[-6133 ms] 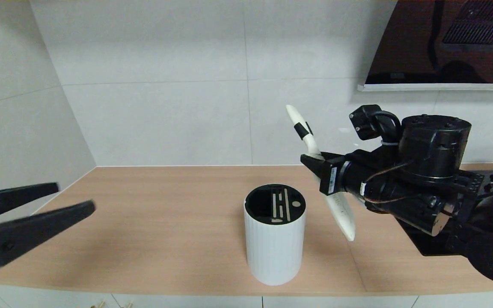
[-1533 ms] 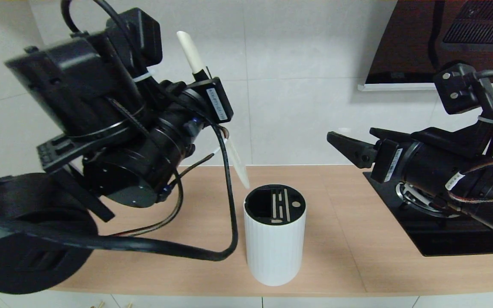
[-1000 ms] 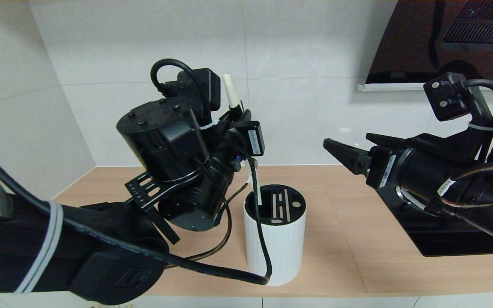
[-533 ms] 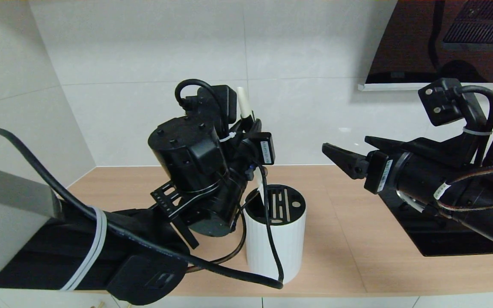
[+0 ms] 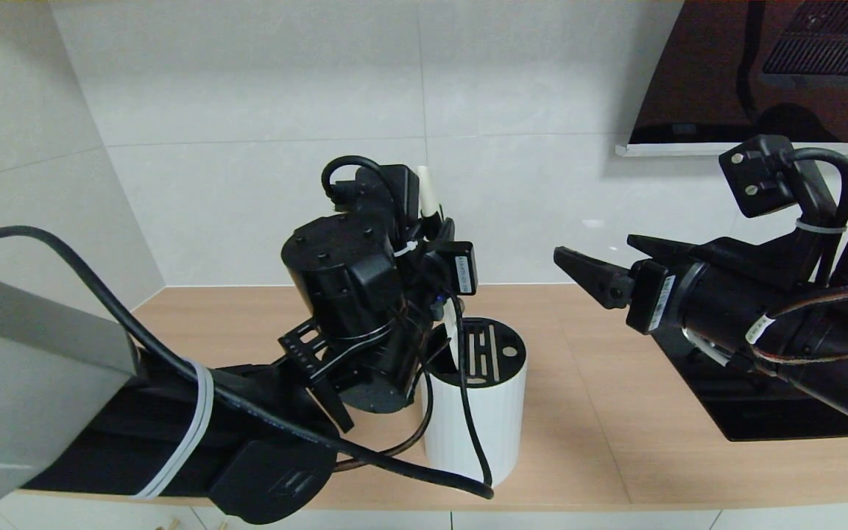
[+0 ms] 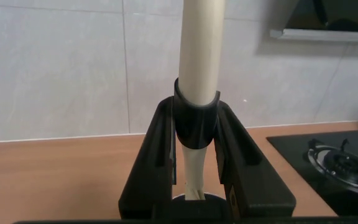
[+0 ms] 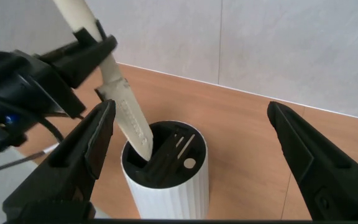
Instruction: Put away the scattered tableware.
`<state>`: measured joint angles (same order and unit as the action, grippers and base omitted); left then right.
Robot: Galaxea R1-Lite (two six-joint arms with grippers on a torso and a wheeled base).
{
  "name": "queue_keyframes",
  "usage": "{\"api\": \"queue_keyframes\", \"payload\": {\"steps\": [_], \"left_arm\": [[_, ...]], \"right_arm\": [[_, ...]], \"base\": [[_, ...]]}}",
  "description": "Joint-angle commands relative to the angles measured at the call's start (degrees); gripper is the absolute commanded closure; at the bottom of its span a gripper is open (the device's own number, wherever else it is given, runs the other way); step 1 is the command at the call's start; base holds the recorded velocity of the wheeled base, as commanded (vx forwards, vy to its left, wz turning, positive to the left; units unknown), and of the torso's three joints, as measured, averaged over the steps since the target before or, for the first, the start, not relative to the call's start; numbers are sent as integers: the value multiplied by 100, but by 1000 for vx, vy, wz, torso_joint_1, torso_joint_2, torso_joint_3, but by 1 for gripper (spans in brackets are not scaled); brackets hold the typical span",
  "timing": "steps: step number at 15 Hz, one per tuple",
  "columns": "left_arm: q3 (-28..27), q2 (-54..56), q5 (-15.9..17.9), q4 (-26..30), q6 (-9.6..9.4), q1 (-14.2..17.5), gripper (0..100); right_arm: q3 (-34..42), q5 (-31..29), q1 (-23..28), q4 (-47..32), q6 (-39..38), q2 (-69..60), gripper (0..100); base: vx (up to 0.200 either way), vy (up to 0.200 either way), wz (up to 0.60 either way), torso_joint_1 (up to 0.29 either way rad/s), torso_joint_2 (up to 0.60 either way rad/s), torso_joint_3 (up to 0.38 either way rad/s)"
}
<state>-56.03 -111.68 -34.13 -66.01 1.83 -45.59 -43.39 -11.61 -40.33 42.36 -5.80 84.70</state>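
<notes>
L fingers (image 6: 159,152) clamped on the white knife (image 7: 126,115), tip just inside the wide opening of the holder (image 5: 475,412) on the bench (image 5: 586,412), R fingers (image 7: 86,155) apart & off to the side: I'm mid-insert, next I'd lower it straight, then let go.
</notes>
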Motion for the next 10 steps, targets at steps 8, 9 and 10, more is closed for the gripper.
{"api": "queue_keyframes", "payload": {"steps": [8,9,10], "left_arm": [[189,-530,-23,53,19,-231,100],[189,-583,-23,53,28,-231,100],[241,-627,-41,53,28,-231,100]], "right_arm": [[-3,0,-10,0,0,38,0],[-3,0,-2,0,0,38,0],[-3,0,-10,0,0,38,0]], "base": [[0,0,0,0,0,0],[0,0,0,0,0,0],[0,0,0,0,0,0]]}}
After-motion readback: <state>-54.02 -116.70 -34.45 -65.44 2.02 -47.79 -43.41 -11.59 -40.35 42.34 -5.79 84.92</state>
